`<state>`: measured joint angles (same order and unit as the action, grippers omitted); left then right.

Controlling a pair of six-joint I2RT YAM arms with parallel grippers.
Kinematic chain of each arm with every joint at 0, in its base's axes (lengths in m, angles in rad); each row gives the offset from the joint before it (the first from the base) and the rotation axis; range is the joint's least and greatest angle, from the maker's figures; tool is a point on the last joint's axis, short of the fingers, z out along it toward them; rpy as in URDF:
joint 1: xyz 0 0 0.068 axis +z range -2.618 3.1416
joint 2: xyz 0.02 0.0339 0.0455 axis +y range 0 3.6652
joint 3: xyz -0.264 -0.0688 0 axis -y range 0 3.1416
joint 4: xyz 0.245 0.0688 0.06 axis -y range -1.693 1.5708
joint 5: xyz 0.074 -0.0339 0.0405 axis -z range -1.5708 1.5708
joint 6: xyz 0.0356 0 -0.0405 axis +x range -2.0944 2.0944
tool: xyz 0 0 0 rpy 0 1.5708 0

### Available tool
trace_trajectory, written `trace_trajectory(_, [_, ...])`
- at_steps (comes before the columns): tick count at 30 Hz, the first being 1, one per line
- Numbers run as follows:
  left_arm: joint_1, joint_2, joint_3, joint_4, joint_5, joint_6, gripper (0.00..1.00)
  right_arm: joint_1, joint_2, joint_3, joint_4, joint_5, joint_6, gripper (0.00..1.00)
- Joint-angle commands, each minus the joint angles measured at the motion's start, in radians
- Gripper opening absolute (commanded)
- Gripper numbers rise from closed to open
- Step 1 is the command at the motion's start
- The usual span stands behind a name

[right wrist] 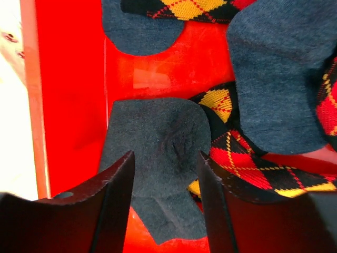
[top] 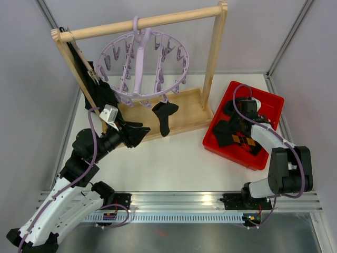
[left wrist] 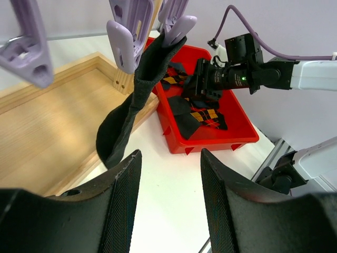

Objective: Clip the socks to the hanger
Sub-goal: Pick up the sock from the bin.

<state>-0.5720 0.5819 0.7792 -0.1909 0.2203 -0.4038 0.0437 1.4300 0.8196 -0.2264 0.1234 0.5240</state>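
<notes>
The lilac hanger (top: 142, 63) hangs by its hook from the wooden rail. One plain black sock (top: 164, 117) dangles from a front clip (left wrist: 176, 29); the same sock (left wrist: 131, 105) shows in the upper left part of the left wrist view. My left gripper (top: 138, 133) sits just left of and below it, open and empty (left wrist: 171, 158). My right gripper (top: 235, 113) is down in the red bin (top: 268, 105), jaws apart, straddling a plain dark sock (right wrist: 158, 142) lying flat. Argyle socks (right wrist: 247, 163) and other plain ones (right wrist: 279, 68) lie around it.
The wooden rail frame (top: 213, 63) has a flat base board (top: 184, 113) under the hanger. Dark cloth (top: 95, 87) hangs by the frame's left post. Several empty clips (left wrist: 26, 58) dangle near my left fingers. The bin wall (right wrist: 68, 105) is just left of my right fingers.
</notes>
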Motion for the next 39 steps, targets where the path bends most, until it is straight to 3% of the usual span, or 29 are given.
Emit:
trace_trajectory(1, [-0.005, 0.004, 0.029, 0.002, 0.022, -0.010, 0.55, 0.001, 0.018, -0.007, 0.076, -0.011, 0.022, 0.56])
trace_trajectory(6, [-0.005, 0.010, 0.032, 0.002, 0.024, -0.010, 0.55, 0.001, 0.053, -0.013, 0.093, -0.005, 0.025, 0.40])
trace_trajectory(15, [-0.005, 0.029, 0.037, 0.004, 0.025, -0.012, 0.55, 0.001, 0.083, -0.025, 0.114, 0.001, 0.036, 0.34])
trace_trajectory(22, [-0.005, 0.044, 0.032, 0.024, 0.059, -0.010, 0.55, -0.001, 0.058, -0.019, 0.099, 0.004, 0.036, 0.00])
trace_trajectory(28, [-0.005, 0.076, 0.041, 0.114, 0.194, -0.001, 0.53, 0.001, -0.078, 0.044, -0.005, 0.012, -0.005, 0.00])
trace_trajectory(39, [-0.025, 0.185, 0.114, 0.258, 0.310, -0.038, 0.54, 0.001, -0.330, 0.265, -0.207, -0.022, -0.068, 0.00])
